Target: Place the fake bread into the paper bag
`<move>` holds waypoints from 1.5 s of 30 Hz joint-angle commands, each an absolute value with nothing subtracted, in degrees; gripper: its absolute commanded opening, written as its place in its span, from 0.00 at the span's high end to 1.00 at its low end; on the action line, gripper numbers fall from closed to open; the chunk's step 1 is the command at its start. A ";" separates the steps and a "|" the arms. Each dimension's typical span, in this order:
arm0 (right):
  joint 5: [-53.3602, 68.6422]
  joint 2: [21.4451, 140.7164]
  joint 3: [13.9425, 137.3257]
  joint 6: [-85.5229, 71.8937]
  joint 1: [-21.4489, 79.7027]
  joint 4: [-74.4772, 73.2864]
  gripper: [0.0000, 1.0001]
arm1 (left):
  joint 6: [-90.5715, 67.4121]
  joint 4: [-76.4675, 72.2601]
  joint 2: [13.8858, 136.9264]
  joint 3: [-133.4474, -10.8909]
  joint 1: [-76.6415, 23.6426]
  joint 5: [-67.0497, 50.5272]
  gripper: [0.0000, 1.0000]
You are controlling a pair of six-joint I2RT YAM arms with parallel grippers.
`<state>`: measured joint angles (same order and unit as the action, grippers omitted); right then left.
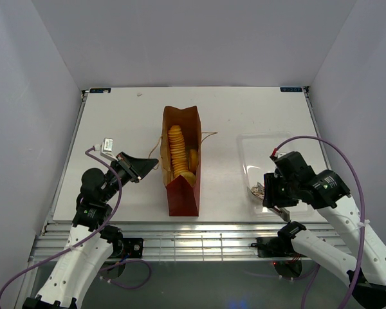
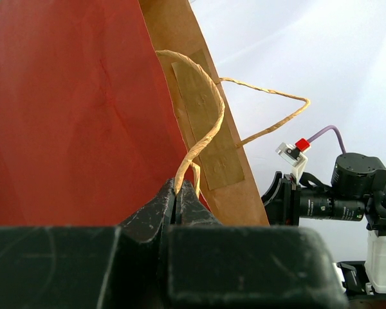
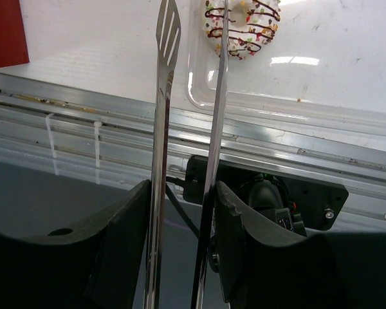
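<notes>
The paper bag stands open at the table's middle, its reddish-brown end nearest me. Inside it lie the long ridged loaf and two ring buns. My left gripper is beside the bag's left wall, shut on its twine handle; the left wrist view shows the jaws pinching the twine clear of the bag. My right gripper is shut on the metal tongs. The tong tips reach the small whitish brown-streaked pastry in the clear plastic tray. In the top view the pastry sits at the tray's near edge.
The clear tray lies on the right half of the table. The table's metal front rail runs under the tongs. The right arm shows beyond the bag in the left wrist view. White walls enclose the table on three sides.
</notes>
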<state>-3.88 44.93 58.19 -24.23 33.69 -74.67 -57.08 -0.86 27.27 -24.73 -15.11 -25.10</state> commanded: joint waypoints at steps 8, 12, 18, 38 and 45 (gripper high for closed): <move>-4.30 43.86 56.34 -23.99 33.40 -74.88 0.51 | -57.13 -1.05 27.42 -24.17 -15.21 -26.28 1.00; -4.74 44.03 55.99 -24.17 33.40 -74.79 0.51 | -57.22 -1.14 27.51 -24.08 -15.21 -26.37 1.00; -6.06 44.47 55.55 -24.61 33.49 -74.09 0.53 | -57.30 -1.14 27.42 -24.08 -15.29 -26.45 1.00; -6.68 44.56 54.84 -25.05 33.49 -71.63 0.61 | -56.95 -0.97 28.83 -25.05 -15.21 -26.63 1.00; -9.75 43.33 58.35 -25.93 33.49 -73.03 0.70 | -57.30 -0.62 28.65 -25.14 -15.21 -26.98 1.00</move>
<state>-6.94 44.31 54.61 -25.19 33.69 -73.28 -57.10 -0.86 28.88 -24.69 -15.14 -25.91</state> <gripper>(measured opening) 0.378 0.099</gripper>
